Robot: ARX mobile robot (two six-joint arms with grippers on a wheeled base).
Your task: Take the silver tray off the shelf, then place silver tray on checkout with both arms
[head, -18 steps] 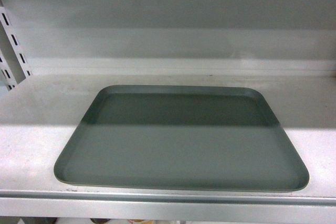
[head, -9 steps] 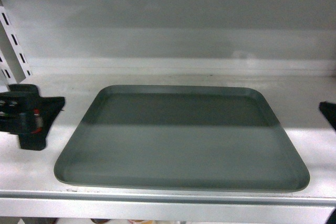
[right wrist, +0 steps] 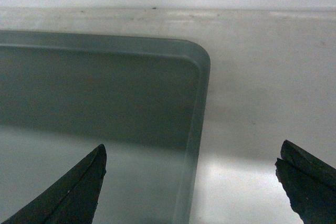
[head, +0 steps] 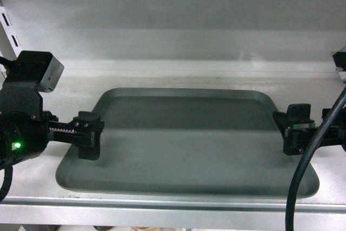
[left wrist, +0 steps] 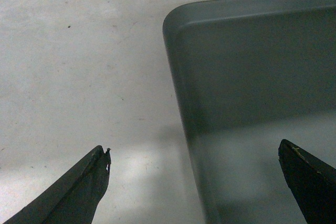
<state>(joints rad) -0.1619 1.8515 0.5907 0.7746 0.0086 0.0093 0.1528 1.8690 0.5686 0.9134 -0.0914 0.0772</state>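
Matte silver-grey and flat, the large rectangular tray (head: 186, 144) with rounded corners and a low raised rim is lying on the plain white metal shelf board (head: 32, 117), filling the middle of the head view; its near long edge is sitting just behind the shelf's front lip at the bottom of the frame. A shadow band is darkening the tray's far half while the near half is catching light.

At the left of the head view, the bulky black left arm (head: 24, 128) with a green light is reaching in level, and the left gripper (head: 89, 135) is hovering at the tray's left short edge. In the left wrist view its two thin black fingers (left wrist: 79, 192) are standing wide apart at the bottom corners of the frame, with the tray's left rim and far-left corner lying between them; neither finger is visibly touching the tray.

At the right of the head view, the right gripper (head: 296, 129) is hovering at the tray's right short edge, a black cable (head: 300, 177) hanging in front of it. In the right wrist view its fingers (right wrist: 73, 192) are likewise spread wide, straddling the right rim and far-right corner without visible contact.

Farther back, the pale back panel (head: 178, 20) is rising behind the shelf board, with a slotted upright (head: 8, 25) at the upper left.
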